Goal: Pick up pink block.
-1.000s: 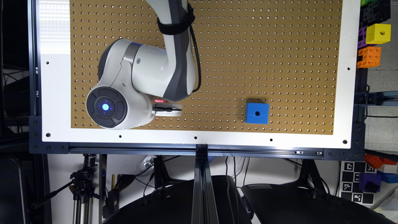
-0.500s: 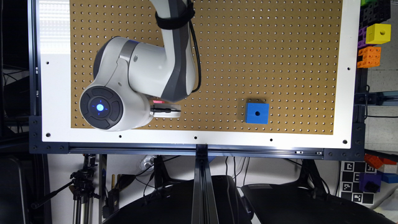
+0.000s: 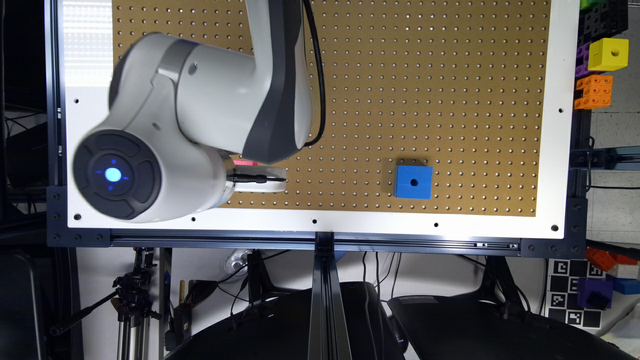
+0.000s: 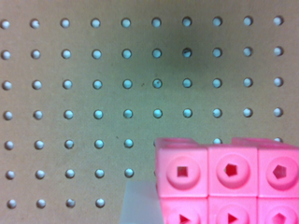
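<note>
While the brown pegboard (image 3: pixel 450 100) with its white border spans most of the exterior view, the white and grey Panda arm (image 3: pixel 210 110) covers that view's left part, its round end cap with a lit blue dot (image 3: pixel 113 174) turned toward the camera. No brand name or writing can be read on the arm or the board; the only printed marks are black-and-white square fiducial tags (image 3: pixel 567 287) low at the exterior view's right. The blue cube (image 3: pixel 413 181) with one centre hole sits on the board, well apart from the arm toward the exterior view's right. Yellow (image 3: pixel 608 54) and orange (image 3: pixel 593 92) blocks hang off the board at that view's right edge. The gripper (image 3: pixel 257 179) shows as a white part below the arm's grey sleeve. The pink block (image 3: pixel 245 162) appears as a thin pink sliver just beside it, under the arm. In the wrist view the pink block (image 4: pixel 229 179) is close up, angular holes visible in each cube, with pegboard behind it. Finger state: closed on the pink block.
</note>
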